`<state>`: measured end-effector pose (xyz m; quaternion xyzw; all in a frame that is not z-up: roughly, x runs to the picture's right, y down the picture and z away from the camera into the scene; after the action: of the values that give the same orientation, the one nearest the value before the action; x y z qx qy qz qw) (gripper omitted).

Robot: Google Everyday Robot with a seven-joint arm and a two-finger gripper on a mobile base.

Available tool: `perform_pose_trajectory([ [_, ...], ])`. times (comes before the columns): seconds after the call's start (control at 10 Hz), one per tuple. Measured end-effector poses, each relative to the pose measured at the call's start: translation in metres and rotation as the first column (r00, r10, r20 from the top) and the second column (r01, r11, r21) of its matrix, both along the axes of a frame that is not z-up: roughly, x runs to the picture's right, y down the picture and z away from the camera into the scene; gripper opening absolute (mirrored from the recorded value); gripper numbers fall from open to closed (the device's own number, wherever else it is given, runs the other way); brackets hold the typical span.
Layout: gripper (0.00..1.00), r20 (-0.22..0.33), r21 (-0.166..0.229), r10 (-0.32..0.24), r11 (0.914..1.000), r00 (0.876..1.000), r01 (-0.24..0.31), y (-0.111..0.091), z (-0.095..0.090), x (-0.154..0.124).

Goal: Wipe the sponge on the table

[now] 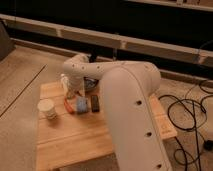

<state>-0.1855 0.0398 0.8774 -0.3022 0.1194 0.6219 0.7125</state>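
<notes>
The sponge (pixel 81 104) is a small blue block lying on the light wooden table (pixel 75 142), between a red-orange handled tool (pixel 68 106) on its left and a black bar (pixel 94 103) on its right. My white arm rises from the lower right, bends at an elbow (pixel 76 67) and drops toward the table. The gripper (pixel 73 93) hangs at the arm's end, just behind and left of the sponge, close above the tool. Whether it touches anything cannot be told.
A white paper cup (pixel 47 108) stands near the table's left edge. A dark bluish object (pixel 90 83) sits behind the arm at the table's back. Black cables (pixel 187 112) lie on the floor to the right. A wall ledge (pixel 120 40) runs behind.
</notes>
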Motion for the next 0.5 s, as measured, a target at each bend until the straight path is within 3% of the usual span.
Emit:
perform_pose_trajectory([
  [0.2,0.65,-0.003,-0.004,-0.01,0.9999,1.0,0.01,0.002,0.0,0.002],
  [0.5,0.65,-0.023,-0.047,-0.058,0.9973,0.998,0.057,0.024,0.006,0.004],
])
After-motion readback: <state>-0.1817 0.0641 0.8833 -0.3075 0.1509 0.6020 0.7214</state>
